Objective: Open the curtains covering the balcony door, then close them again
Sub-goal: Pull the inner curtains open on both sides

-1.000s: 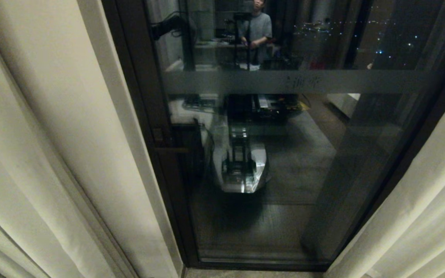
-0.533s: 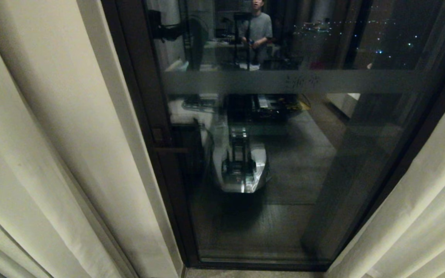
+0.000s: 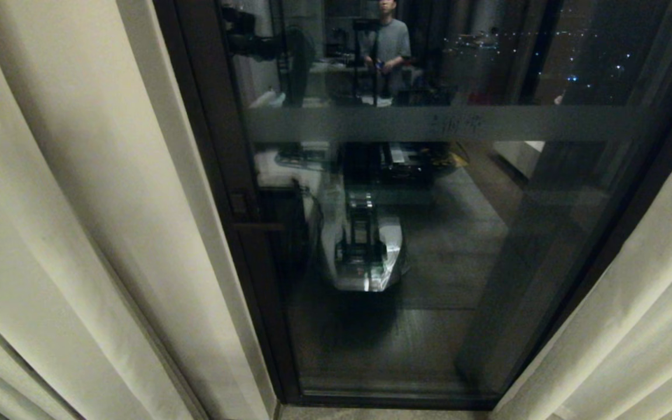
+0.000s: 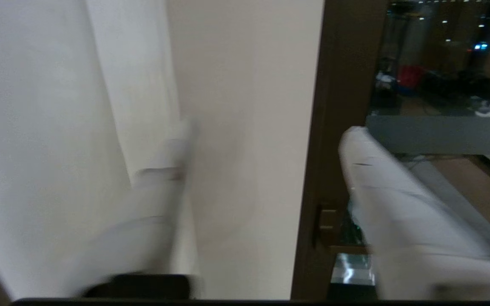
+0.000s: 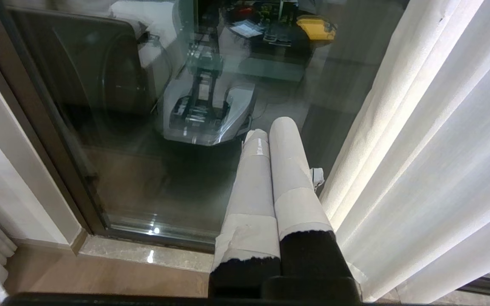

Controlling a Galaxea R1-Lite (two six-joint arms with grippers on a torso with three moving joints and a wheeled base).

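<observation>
Head view: the curtains (image 3: 79,204) hang parted at the left and right edges, leaving the balcony door (image 3: 429,233) bare across the middle; neither arm shows. Left wrist view: the left gripper (image 4: 266,170), fingers spread and empty, hovers before the left panel's inner edge. Right wrist view: the right gripper (image 5: 270,144) is pressed together, idle, near the right panel. Opening looks done; closing likely needs a grasp on that left edge.

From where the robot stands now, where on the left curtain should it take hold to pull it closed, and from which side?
Probably the left curtain's free inner edge beside the balcony door frame. That edge hangs straight and thin, so the open left end effector could straddle it from the room side, one finger on each face, then draw it across the glass.
</observation>
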